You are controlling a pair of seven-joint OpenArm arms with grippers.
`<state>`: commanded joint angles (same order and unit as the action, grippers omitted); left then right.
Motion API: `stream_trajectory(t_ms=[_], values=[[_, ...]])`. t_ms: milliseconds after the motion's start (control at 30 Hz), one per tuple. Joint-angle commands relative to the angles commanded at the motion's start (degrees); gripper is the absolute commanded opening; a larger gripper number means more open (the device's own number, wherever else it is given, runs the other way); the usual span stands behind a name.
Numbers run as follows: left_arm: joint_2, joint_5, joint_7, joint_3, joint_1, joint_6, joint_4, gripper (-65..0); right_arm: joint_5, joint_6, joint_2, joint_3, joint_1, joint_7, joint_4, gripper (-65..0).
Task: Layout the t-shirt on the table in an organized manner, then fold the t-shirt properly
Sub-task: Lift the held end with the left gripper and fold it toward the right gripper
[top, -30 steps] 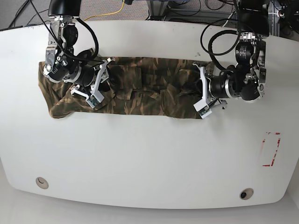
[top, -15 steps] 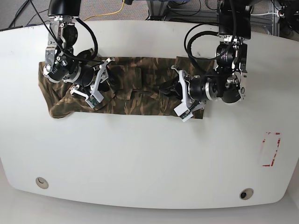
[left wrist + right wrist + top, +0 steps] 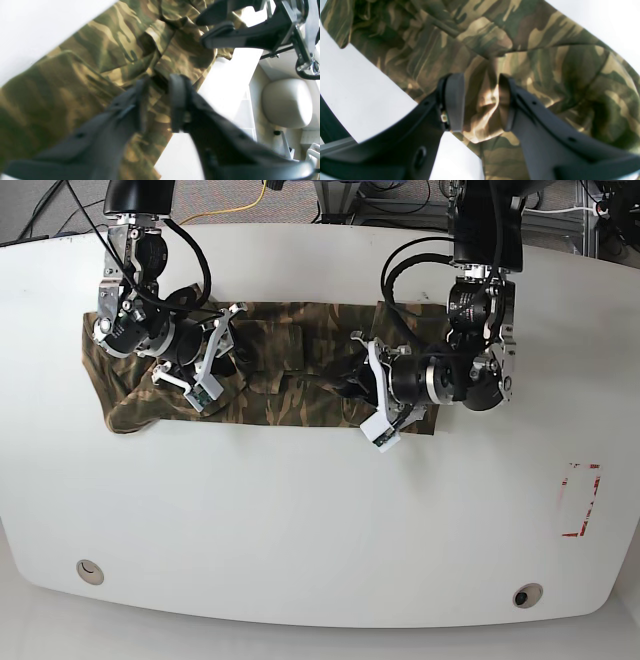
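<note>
Left wrist view: the left gripper [image 3: 156,100] is nearly closed, its jaws empty over the t-shirt [image 3: 82,72]. The other arm's dark jaws cross the top right corner; the near cloth is blurred.

Right wrist view: the right gripper [image 3: 480,100] is open over a bunched ridge of cloth, above the white desk [image 3: 370,100].

Base view: the t-shirt [image 3: 290,375] lies as a long crumpled band across the desk [image 3: 320,520]. Both grippers' fingertips are in view over the cloth.
</note>
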<state>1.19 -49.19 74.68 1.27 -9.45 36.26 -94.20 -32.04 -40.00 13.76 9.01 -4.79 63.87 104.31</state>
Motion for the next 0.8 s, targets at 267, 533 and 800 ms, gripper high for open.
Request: stream_trajectory(t_ms=[267, 533, 800], values=[[4.84, -1.85, 0.09, -5.45, 0.35, -0.53, -1.05, -29.9, 0.00, 0.00, -0.09, 0.00, 0.26, 0.00, 0.00, -42.8], [7.82, -1.58, 0.00, -6.95, 0.18, -10.37, -0.79, -22.6, -0.26, 0.00, -0.09, 0.00, 0.09, 0.00, 0.00, -42.8], [9.23, -1.58, 0.00, -6.86, 0.18, -14.24, -0.79, -19.0, -0.18, 0.00, -0.26, 0.00, 0.26, -0.09, 0.00, -42.8]])
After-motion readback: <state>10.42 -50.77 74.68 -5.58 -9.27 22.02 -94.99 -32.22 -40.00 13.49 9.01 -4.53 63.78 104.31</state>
